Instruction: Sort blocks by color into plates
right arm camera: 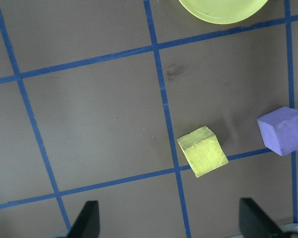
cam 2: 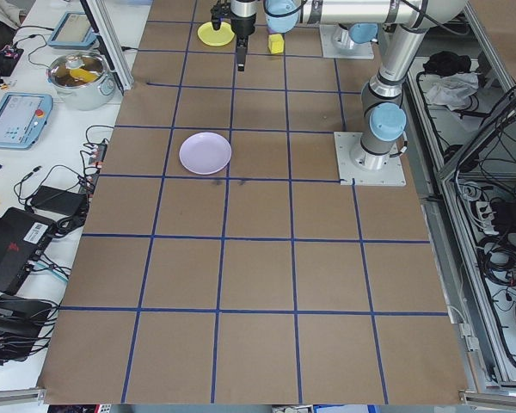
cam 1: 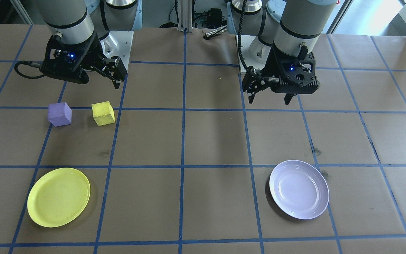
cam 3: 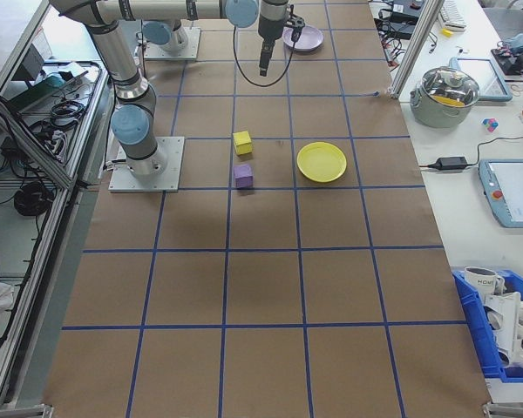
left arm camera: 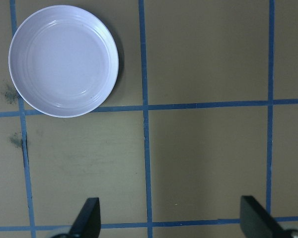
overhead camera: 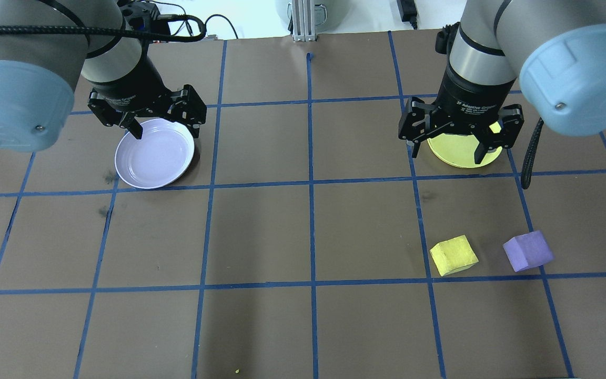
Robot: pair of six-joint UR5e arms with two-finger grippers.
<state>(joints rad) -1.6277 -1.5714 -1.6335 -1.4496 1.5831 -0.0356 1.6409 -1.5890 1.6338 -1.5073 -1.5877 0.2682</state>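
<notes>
Yellow block and purple block both lie on the bare table, near each other but not touching, the purple one on the side away from table centre; neither sits in a plate, so sorting has not begun. Yellow plate lies just beyond the yellow block, away from the robot base, apart from it; lavender plate is well apart, across the table on the left arm's side. Right gripper hangs above the table short of the yellow block, fingers spread, holding nothing; left gripper hangs likewise over its own half, fingers spread and empty. Judged step: approach for the first pick. Next move likely calls for the right gripper to descend square over the yellow block, straddling it clear of the purple neighbour. Open room all round the yellow block; table edges distant
</notes>
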